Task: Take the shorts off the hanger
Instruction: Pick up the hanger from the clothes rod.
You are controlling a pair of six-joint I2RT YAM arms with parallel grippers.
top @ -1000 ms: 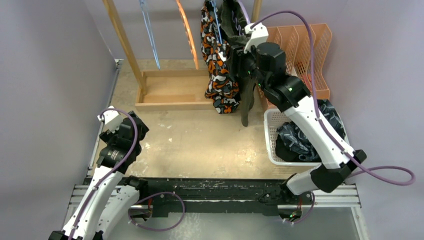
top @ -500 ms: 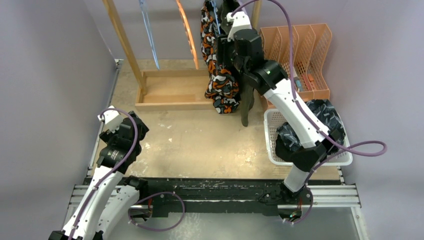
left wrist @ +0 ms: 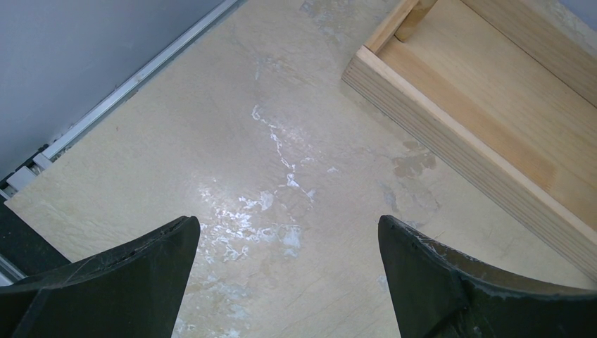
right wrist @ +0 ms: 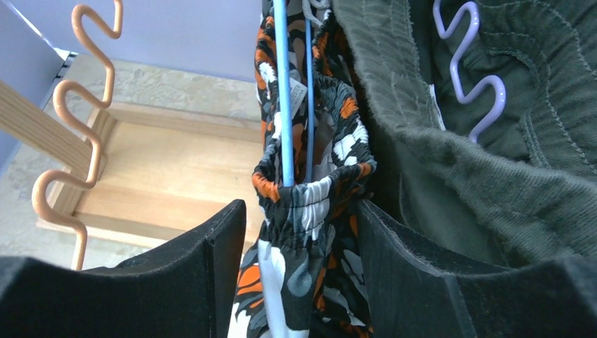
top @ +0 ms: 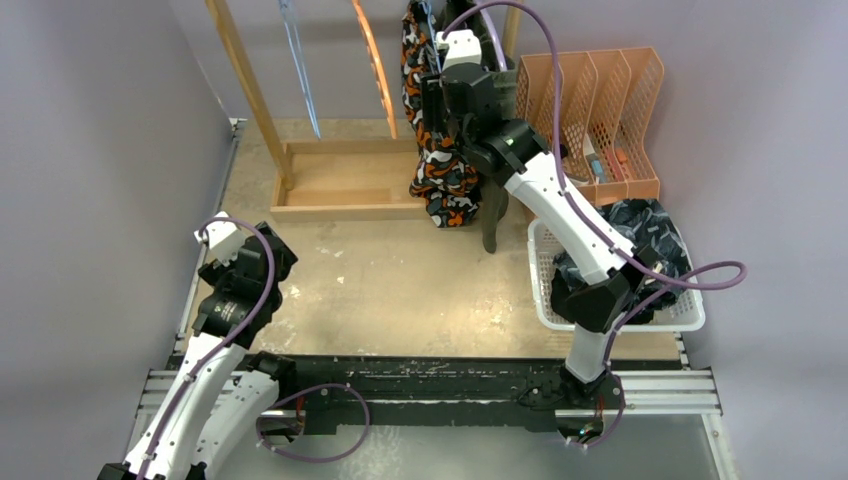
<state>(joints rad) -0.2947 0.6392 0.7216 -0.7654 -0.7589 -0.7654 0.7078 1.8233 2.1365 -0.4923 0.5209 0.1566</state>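
Shorts (right wrist: 281,282), blotch-patterned, waistband on blue hanger (right wrist: 282,91), straddled by unclosed right gripper (right wrist: 299,211); left gripper (left wrist: 288,232) idle, wide open; hazard: jaws catching hanger or neighbouring olive shorts (right wrist: 436,176), dragging both.

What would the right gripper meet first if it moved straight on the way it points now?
Most likely the elastic waistband of the orange-black-white shorts, hanging on the blue hanger, right ahead between the open fingers of the right gripper. How near it is, the wrist view cannot say.
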